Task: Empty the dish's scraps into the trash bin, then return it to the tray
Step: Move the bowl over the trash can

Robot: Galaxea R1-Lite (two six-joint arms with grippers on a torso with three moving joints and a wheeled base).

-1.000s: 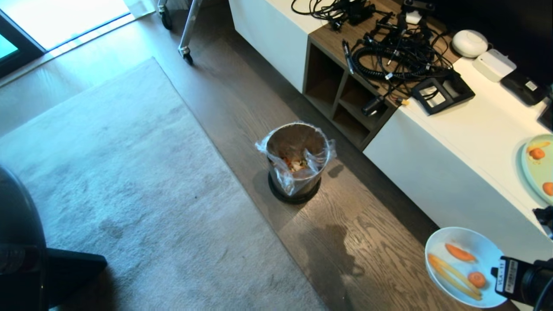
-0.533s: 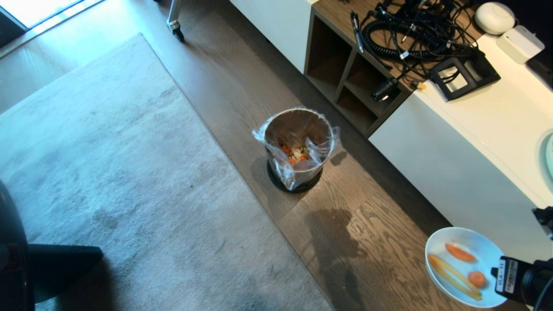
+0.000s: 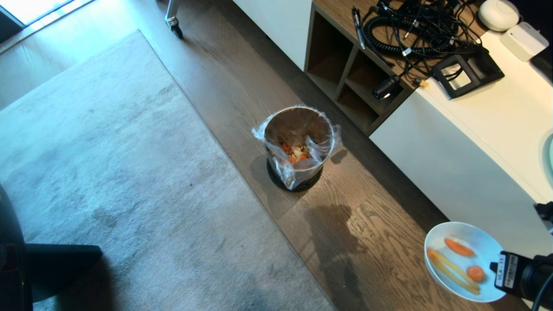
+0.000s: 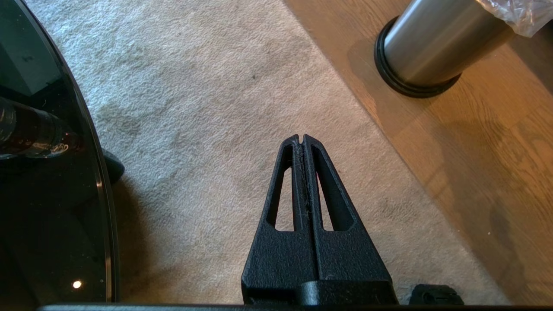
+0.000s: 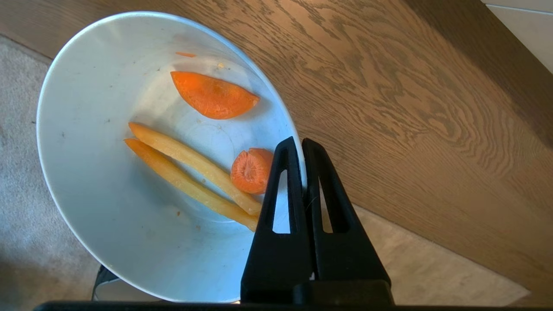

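Observation:
The dish (image 3: 488, 250), a white bowl, hangs over the wooden floor at the lower right of the head view. My right gripper (image 5: 298, 142) is shut on its rim, one finger inside and one outside. In the dish (image 5: 95, 172) lie the scraps: an orange wedge (image 5: 211, 95), an orange disc (image 5: 250, 170) and two yellow strips (image 5: 190, 172). The trash bin (image 3: 302, 177), steel with a ruffled clear liner, stands on the floor up and to the left of the dish, with food bits inside. My left gripper (image 4: 301, 137) is shut and empty above the rug, near the bin (image 4: 427, 47). The tray is mostly out of view.
A grey rug (image 3: 108, 172) covers the floor left of the bin. A long white cabinet (image 3: 453, 172) with open wooden shelves (image 3: 345, 82) runs along the right, topped with tangled cables (image 3: 406, 30). A wheeled stand leg (image 3: 173, 21) is at the back.
The whole head view has shifted, so the camera moved: the cabinet top slid up and right and the pale-green plate mostly left the picture. The dish stays in my right gripper.

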